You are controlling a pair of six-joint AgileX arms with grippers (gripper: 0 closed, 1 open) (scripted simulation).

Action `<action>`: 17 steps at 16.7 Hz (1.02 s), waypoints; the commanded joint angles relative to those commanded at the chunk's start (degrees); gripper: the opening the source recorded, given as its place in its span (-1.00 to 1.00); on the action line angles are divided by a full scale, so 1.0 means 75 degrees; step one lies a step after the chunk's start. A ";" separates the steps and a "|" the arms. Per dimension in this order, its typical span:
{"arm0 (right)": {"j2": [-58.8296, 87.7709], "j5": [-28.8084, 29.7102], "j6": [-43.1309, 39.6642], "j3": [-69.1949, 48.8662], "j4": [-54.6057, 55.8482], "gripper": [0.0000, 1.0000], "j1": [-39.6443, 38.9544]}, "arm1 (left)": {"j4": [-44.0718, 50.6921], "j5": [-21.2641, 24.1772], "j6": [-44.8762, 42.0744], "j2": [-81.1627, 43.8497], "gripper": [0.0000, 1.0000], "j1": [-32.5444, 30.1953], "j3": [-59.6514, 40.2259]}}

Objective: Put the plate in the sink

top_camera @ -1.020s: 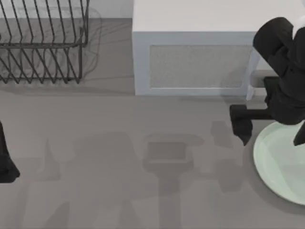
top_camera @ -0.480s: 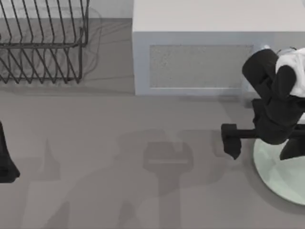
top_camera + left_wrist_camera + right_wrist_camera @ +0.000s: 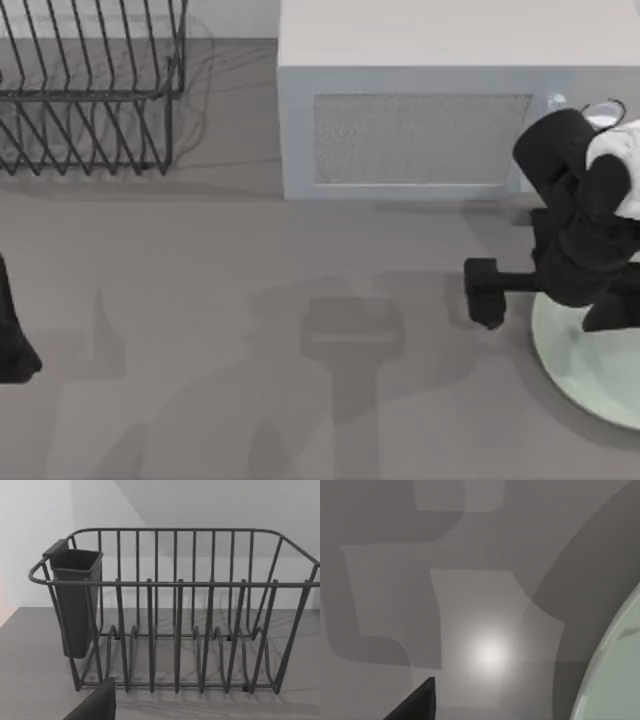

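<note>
The plate [image 3: 590, 375] looks stiff, smooth and slippery; best taken at its rim. Right gripper [image 3: 545, 300] hangs above it, fingers apart.

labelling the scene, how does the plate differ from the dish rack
The plate is a solid, smooth, pale mint-green disc lying flat at the table's right; the dish rack is an open frame of dark wires standing at the far left. The right tool is over the plate's edge; nothing is over the rack. Both rest on the grey table.

wire dish rack [image 3: 85, 85] far left, dark cup [image 3: 75, 600] hung on it | white microwave [image 3: 420, 100] far centre | grey tabletop [image 3: 250, 300]
</note>
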State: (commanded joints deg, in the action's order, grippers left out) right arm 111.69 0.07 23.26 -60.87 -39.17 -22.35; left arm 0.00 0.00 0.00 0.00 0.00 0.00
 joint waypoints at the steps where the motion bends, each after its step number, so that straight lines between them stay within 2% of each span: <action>1: 0.0000 0.0000 0.0000 0.0000 0.0000 0.85 0.0000 | 0.0000 0.0000 0.0000 0.0000 1.00 0.0000 0.0000; 13: 0.0000 0.0000 0.0000 0.0000 0.0000 -0.96 0.0000 | 0.0000 0.0000 0.0000 0.0000 1.00 0.0000 0.0000; 17: 0.0000 0.0000 0.0000 0.0000 0.0000 -1.00 0.0000 | 0.0000 0.0000 0.0000 0.0000 1.00 0.0000 0.0000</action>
State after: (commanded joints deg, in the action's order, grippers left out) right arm 111.69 0.07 23.26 -60.87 -39.17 -22.35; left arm 0.00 0.00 0.00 0.00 0.00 0.00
